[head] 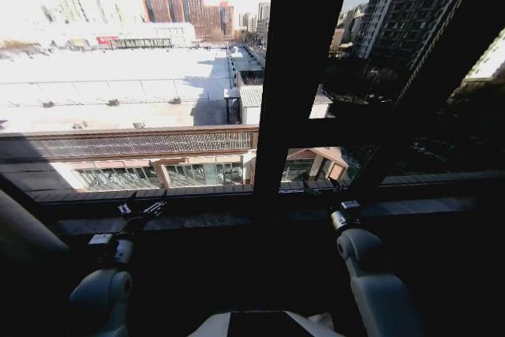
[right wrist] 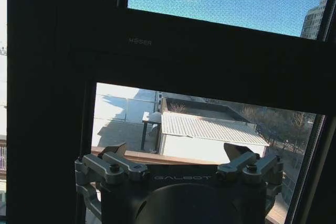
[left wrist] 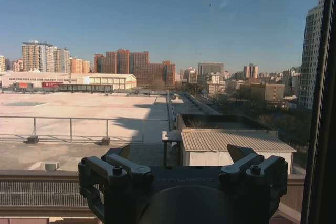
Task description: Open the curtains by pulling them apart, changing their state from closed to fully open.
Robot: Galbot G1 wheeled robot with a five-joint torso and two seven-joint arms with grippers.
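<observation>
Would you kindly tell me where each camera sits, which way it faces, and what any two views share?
Head view: high on the robot, looking down and out the window; left end effector and right end effector low by the sill.
Left wrist view: behind the left end effector, facing the skyline.
Right wrist view: behind the right end effector, facing the dark window frame.
Shared: the grey-roofed shed.

My head camera looks down at the window frame (head: 304, 76); both wrist cameras face outward, sharing the rooftop shed (left wrist: 231, 142).
</observation>
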